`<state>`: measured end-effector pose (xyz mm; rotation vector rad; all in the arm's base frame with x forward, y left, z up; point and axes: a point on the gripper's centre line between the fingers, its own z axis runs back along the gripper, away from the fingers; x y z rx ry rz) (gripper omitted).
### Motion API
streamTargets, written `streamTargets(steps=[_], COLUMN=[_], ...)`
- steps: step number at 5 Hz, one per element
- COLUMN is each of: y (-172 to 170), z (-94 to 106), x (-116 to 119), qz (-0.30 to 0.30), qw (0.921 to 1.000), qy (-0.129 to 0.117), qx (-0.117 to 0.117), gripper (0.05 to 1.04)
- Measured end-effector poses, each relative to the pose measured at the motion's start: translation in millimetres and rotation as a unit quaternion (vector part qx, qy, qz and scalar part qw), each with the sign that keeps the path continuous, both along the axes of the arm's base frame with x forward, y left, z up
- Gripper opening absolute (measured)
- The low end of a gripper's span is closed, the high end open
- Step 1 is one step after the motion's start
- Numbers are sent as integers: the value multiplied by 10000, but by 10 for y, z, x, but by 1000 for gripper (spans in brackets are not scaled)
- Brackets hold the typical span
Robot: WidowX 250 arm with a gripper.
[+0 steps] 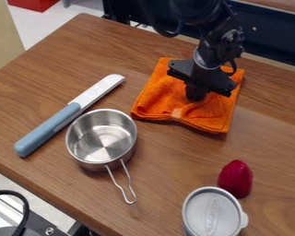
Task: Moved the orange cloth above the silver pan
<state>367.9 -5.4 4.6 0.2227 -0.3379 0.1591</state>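
Wood table. Orange cloth lies flat, up and right of silver pan; gripper at its middle, open or closed: cannot tell. Advise 1 firm pinch, low lift, path clear of knife

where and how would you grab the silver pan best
I'd pinch the near rim of the silver pan from above, straddling the wall just left of the wire handle. The pan stands upright and open, so the wall looks easy to pinch; the knife crowds its left side and the orange cloth its upper right. The thin handle might let it tip.
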Motion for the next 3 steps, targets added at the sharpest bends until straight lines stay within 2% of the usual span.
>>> streamTargets(steps=[1,3], y=[43,137], z=[-18,2], x=[-59,-162], qz=[-418,-697], qw=[9989,9968], qy=[215,343], qx=[-47,-191], gripper=[52,52])
